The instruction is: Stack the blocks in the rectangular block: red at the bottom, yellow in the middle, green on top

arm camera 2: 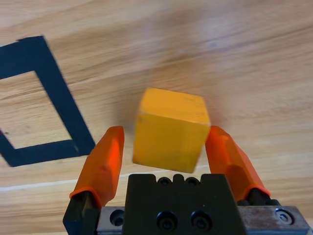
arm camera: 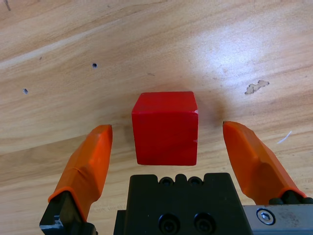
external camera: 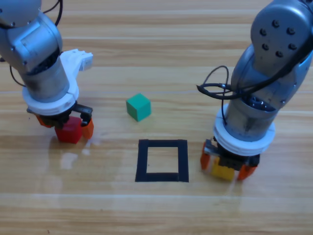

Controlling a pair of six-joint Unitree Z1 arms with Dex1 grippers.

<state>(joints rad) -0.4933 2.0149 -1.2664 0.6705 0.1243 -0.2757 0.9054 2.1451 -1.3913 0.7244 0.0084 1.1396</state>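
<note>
Red cube [arm camera: 165,128] sits on the wood between the left gripper's [arm camera: 166,142] parted jaws, a gap showing on each side: straddled, not gripped. It lies well left of the black tape square [external camera: 162,160], which has nothing in it. The right gripper [arm camera 2: 166,147] has its jaws close round the yellow cube [arm camera 2: 170,129], just right of the square; contact seems near or made. Green cube [external camera: 138,106] rests apart, above the square. Judgement: left should close squarely on opposite faces before lifting, and red must go in first.
</note>
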